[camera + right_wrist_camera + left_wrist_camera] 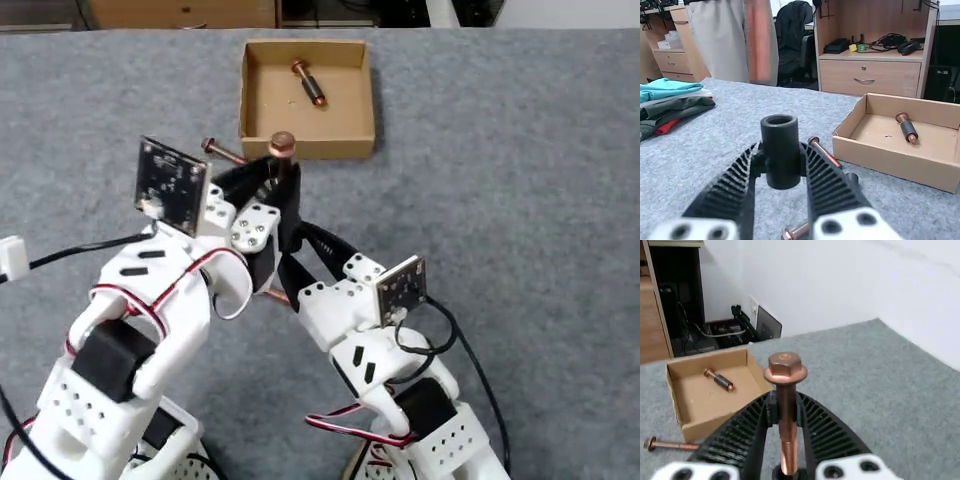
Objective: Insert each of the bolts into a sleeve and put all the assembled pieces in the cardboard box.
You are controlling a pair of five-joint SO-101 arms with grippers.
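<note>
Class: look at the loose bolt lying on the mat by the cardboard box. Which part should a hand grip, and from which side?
Grip the loose bolt mid-shank, coming straight down from above and closing across its length. It lies flat on the mat, so the shank's two sides are free, while the cardboard box wall stands close to the end opposite its head.

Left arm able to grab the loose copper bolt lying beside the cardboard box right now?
Probably not: the left claw is shut on another copper hex-head bolt. The loose copper bolt lies near and uncovered, so reach looks fine once the claw is freed.
</note>
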